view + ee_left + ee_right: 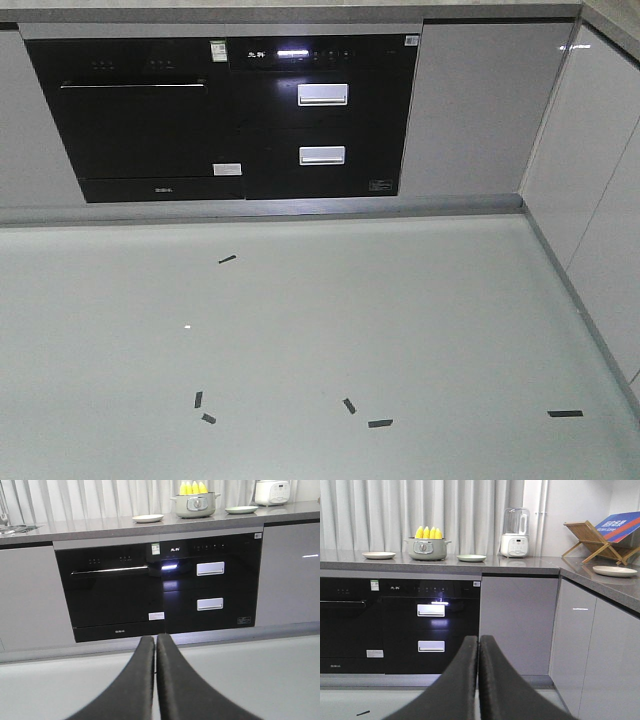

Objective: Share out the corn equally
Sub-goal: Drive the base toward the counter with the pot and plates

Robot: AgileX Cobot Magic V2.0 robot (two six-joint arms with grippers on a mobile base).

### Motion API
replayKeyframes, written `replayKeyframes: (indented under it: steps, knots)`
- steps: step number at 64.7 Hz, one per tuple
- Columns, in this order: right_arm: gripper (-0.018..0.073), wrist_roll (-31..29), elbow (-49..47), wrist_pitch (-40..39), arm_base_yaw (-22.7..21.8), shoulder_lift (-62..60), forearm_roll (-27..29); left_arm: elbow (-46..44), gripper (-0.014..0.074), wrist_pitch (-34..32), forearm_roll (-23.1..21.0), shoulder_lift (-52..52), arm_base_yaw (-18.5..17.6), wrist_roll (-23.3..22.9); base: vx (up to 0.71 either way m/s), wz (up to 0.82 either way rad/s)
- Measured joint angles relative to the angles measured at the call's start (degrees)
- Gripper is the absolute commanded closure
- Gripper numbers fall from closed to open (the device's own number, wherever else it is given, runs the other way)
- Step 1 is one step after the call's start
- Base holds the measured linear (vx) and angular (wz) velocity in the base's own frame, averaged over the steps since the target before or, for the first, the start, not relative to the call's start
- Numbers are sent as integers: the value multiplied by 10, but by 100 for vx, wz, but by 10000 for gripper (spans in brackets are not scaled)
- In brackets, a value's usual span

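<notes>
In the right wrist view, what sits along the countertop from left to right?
First a pale plate → grey pot holding the corn → second plate → white blender-like appliance → wooden rack → third plate.

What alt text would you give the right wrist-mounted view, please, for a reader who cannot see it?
Four yellow corn cobs stand upright in a grey-green pot on a kitchen counter, between a cream plate and a pale green plate. The right gripper, shut and empty, fills the lower foreground before dark built-in appliances.
</notes>
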Motion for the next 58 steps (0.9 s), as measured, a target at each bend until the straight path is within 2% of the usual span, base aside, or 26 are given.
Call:
replayKeyframes:
  steps: [58]
  knots:
    - [564,0,0,0,0,0,0,0,603,0,0,0,0,0,0,0]
